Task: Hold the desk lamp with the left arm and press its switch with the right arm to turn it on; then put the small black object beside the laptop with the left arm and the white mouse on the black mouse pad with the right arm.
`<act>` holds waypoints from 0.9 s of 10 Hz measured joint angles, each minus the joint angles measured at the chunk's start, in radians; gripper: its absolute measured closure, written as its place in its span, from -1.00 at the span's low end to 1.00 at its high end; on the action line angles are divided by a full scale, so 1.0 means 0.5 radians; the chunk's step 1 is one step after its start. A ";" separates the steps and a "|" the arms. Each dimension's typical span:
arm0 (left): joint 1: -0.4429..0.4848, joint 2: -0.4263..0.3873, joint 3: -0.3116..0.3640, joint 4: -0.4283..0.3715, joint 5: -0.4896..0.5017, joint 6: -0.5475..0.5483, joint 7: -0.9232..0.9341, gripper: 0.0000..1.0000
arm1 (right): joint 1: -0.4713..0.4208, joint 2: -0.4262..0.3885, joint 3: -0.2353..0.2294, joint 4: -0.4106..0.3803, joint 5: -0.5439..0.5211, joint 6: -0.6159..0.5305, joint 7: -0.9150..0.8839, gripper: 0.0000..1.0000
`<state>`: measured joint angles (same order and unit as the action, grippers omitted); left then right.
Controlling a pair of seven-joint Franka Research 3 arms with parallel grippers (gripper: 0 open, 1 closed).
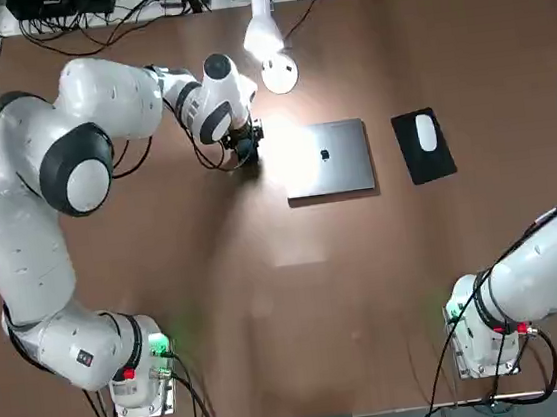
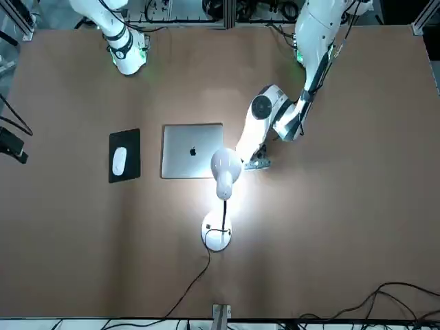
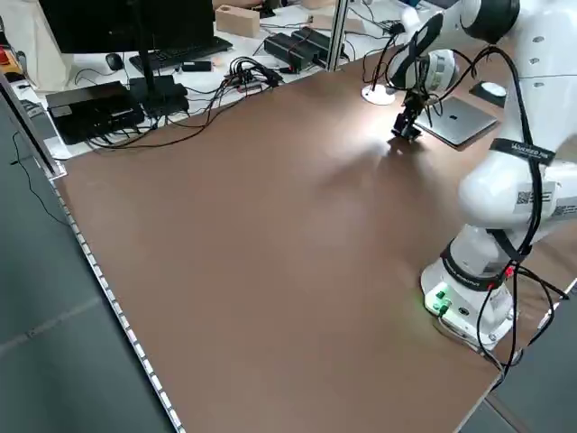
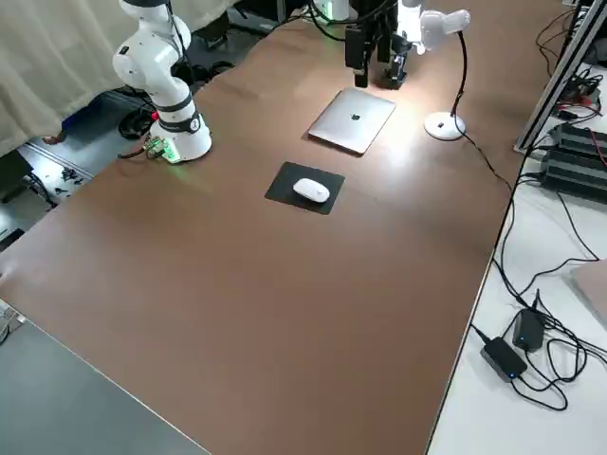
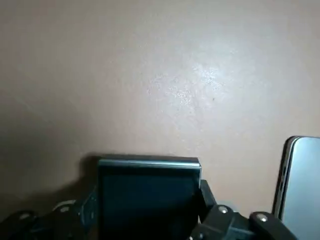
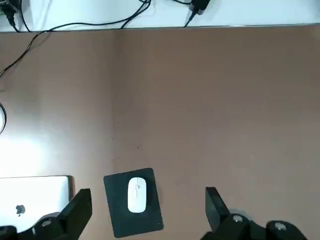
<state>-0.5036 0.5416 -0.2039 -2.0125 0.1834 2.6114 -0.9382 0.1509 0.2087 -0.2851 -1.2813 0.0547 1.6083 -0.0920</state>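
Nearest the arms' bases the brown counter [image 1: 269,300] lay bare. Farther out, the left gripper [image 1: 245,150] hung low just beside the left edge of the thin grey metallic laptop [image 1: 327,159], its jaws closed on the small glossy black rectangular block [image 5: 148,197], apparently brought down there because the task wanted the block set beside the laptop; whether the block already touched the counter could not be told. The right gripper [image 6: 145,212] waited high and well back with its jaws wide and holding nothing, its part seemingly finished: the smooth white oval mouse [image 1: 427,133] already rested on the flat matte black mouse pad [image 1: 422,145], to the laptop's right. Farthest away, the small white desk lamp [image 1: 270,46] with its round disc base stood lit, throwing a bright patch over the laptop's near corner.
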 joint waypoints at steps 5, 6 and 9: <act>0.003 0.021 0.003 0.038 0.003 0.000 0.003 -1.00 | -0.082 0.005 0.005 0.000 0.000 -0.049 -0.013 -1.00; 0.010 0.008 0.003 0.050 0.004 -0.016 0.004 -1.00 | -0.077 0.010 0.008 0.000 0.000 -0.080 -0.013 -1.00; 0.151 -0.204 0.004 0.028 0.005 -0.346 0.221 -1.00 | -0.049 0.019 0.026 0.000 0.001 -0.117 -0.014 -1.00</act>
<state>-0.4283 0.4397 -0.2018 -1.9983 0.1861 2.4382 -0.8276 0.1265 0.2184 -0.2721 -1.2812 0.0552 1.5499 -0.0988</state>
